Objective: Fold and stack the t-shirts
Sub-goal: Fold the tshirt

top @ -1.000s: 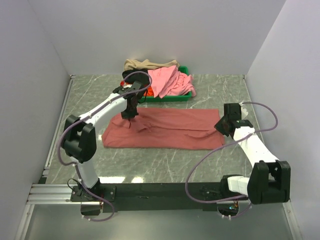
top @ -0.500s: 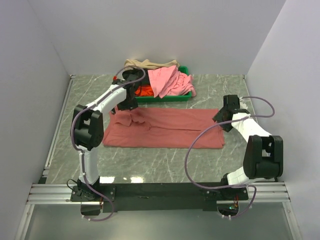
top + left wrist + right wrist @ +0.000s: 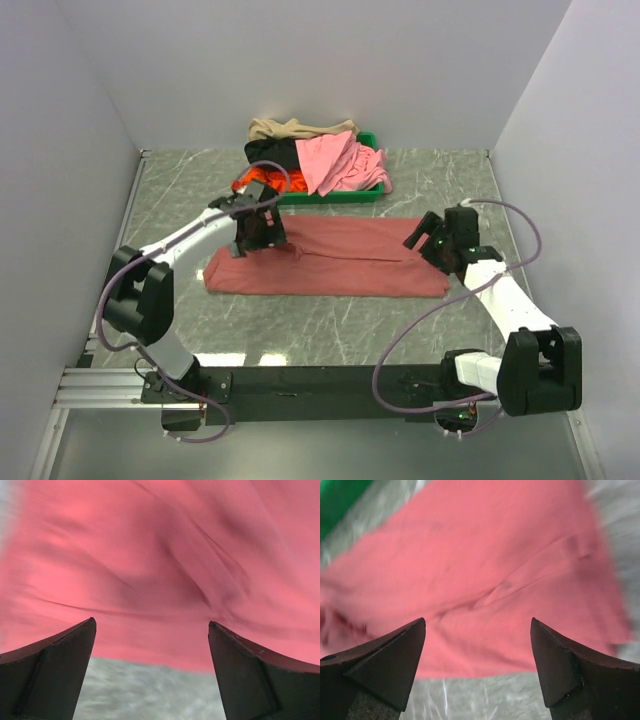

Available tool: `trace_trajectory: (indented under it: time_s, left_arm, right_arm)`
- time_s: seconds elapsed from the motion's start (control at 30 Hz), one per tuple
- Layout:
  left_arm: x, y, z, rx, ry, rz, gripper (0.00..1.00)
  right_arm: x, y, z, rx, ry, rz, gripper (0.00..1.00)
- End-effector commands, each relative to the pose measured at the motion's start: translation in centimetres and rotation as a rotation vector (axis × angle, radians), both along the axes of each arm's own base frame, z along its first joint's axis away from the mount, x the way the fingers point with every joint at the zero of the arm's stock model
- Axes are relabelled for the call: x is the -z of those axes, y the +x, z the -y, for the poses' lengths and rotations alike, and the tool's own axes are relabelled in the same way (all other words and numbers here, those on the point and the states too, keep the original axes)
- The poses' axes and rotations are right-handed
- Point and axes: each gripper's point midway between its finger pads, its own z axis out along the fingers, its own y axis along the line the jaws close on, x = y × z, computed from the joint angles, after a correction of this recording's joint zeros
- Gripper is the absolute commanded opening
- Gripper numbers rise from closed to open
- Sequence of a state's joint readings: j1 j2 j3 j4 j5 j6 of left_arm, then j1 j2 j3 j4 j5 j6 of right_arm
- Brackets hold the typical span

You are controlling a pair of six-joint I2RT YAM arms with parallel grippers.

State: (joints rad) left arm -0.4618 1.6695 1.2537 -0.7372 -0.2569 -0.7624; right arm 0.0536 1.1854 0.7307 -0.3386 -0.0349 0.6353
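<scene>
A dusty brick-red t-shirt [image 3: 330, 258] lies folded into a long strip across the middle of the marble table. My left gripper [image 3: 256, 232] hovers over its left end, jaws wide open and empty; the left wrist view shows the red cloth [image 3: 160, 565] under the gripper [image 3: 152, 625]. My right gripper [image 3: 432, 240] hovers over the shirt's right end, also open and empty, with the cloth [image 3: 485, 580] below the gripper [image 3: 478, 621]. Pink [image 3: 335, 165], orange-red [image 3: 268, 178], black [image 3: 270, 150] and tan [image 3: 290, 128] t-shirts are heaped in the tray.
A shallow green tray [image 3: 372, 192] stands at the back centre of the table against the white wall. Grey marble table [image 3: 330, 330] shows in front of the shirt. White walls close in on both sides.
Both grippers have opened and let go of the red shirt. The shirt is still folded into a long strip. The left arm stayed over the shirt's left end.
</scene>
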Motion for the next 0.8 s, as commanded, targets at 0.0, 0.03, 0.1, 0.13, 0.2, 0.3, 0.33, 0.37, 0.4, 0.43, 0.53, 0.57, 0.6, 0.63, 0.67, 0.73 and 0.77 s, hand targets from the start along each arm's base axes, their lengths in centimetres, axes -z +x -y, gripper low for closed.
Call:
trace_trajectory:
  time_s: [0.0,0.03,0.1,0.13,0.2,0.3,0.33,0.37,0.4,0.43,0.53,0.57,0.6,0.63,0.67,0.73,0.77]
  left_arm:
    - [-1.1,0.1,6.9,0.206,-0.270,0.092,0.99]
    - [-0.6,-0.4,7.9,0.230,-0.287,0.076,0.99]
    - [-0.3,0.1,8.7,0.237,-0.288,0.088,0.99]
    - [0.6,0.1,9.0,0.236,-0.280,0.066,0.99]
    - [0.9,1.1,8.6,0.220,-0.238,0.079,0.99]
    - [1.6,2.7,8.0,0.189,-0.168,0.099,0.99]
    - [2.1,3.2,7.9,0.184,-0.148,0.098,0.99]
    - [1.5,4.2,7.9,0.189,-0.127,0.128,0.99]
    - [1.4,5.1,8.1,0.191,-0.126,0.151,0.99]
    - [1.9,5.7,8.3,0.197,-0.118,0.153,0.99]
    - [1.5,8.4,9.3,0.185,-0.106,0.206,0.99]
    - [0.7,9.3,10.0,0.198,-0.120,0.233,0.99]
    - [0.7,9.8,10.3,0.197,-0.121,0.245,0.99]
    - [1.4,10.3,10.3,0.193,-0.115,0.243,0.99]
    - [0.9,11.0,10.4,0.187,-0.107,0.258,0.99]
    - [1.5,12.1,9.2,0.142,-0.029,0.273,0.99]
    - [0.8,12.7,8.9,0.134,0.001,0.287,0.99]
  right_arm:
    - [0.2,0.2,-4.1,-0.183,0.069,0.046,0.91]
    - [0.6,0.0,-4.9,-0.211,0.071,0.032,0.91]
    - [2.0,0.0,-5.5,-0.223,0.073,-0.007,0.91]
    - [2.7,-0.1,-5.7,-0.226,0.080,-0.030,0.91]
    - [3.3,-0.1,-5.8,-0.227,0.081,-0.046,0.91]
    - [4.1,-0.1,-5.4,-0.210,0.064,-0.066,0.91]
    - [4.2,0.0,-5.3,-0.202,0.058,-0.066,0.91]
    - [4.3,-0.1,-5.2,-0.202,0.056,-0.072,0.91]
    - [4.4,-0.2,-5.1,-0.196,0.051,-0.076,0.91]
    - [4.4,-0.1,-5.0,-0.192,0.046,-0.076,0.91]
    - [4.3,0.0,-5.0,-0.189,0.049,-0.070,0.91]
    - [4.4,0.0,-5.0,-0.187,0.048,-0.068,0.91]
    - [4.4,-0.1,-5.0,-0.185,0.048,-0.073,0.91]
    - [4.3,-0.1,-5.0,-0.184,0.049,-0.072,0.91]
    - [4.4,-0.2,-4.9,-0.182,0.046,-0.076,0.91]
    - [4.4,-0.3,-4.7,-0.173,0.042,-0.075,0.91]
    - [4.4,-0.4,-4.6,-0.169,0.040,-0.073,0.91]
